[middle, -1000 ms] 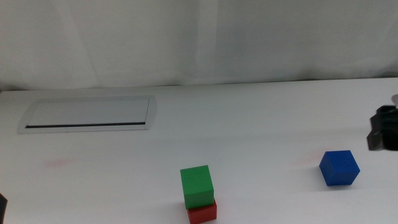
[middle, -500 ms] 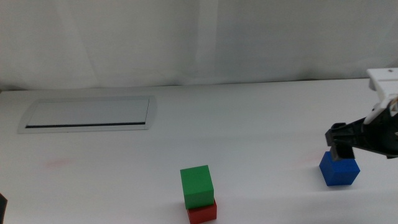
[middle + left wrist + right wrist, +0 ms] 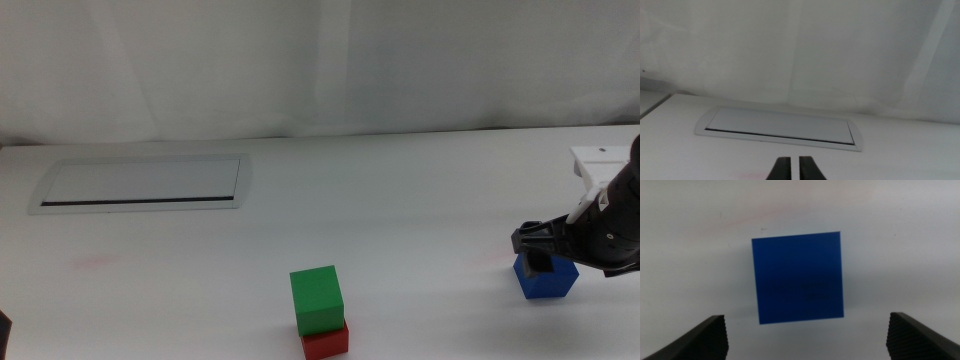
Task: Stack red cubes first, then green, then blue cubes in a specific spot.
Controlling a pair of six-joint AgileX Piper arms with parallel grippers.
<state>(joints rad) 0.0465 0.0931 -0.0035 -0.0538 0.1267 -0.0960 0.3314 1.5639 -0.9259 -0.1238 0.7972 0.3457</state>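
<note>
Two of the three cubes are already stacked: the green cube (image 3: pixel 316 299) sits on the red cube (image 3: pixel 325 342) near the front edge of the white desk (image 3: pixel 400 200), a little askew. That leaves the blue cube (image 3: pixel 547 278), which lies on the desk well apart to the right, so the step in hand is picking it up.

The right end effector (image 3: pixel 545 252) hangs directly over the blue cube (image 3: pixel 798 277); in the right wrist view its jaws are spread wide, one on each side of the cube and clear of it, not yet touching. The next move, by my reading, calls for a straight descent until the jaws bracket the cube's side faces, then a close, a lift, and a carry left to the green top.

The left end effector (image 3: pixel 794 169) waits off to the left, jaws pressed nearly together, facing the grey-framed panel (image 3: pixel 780 129).
</note>
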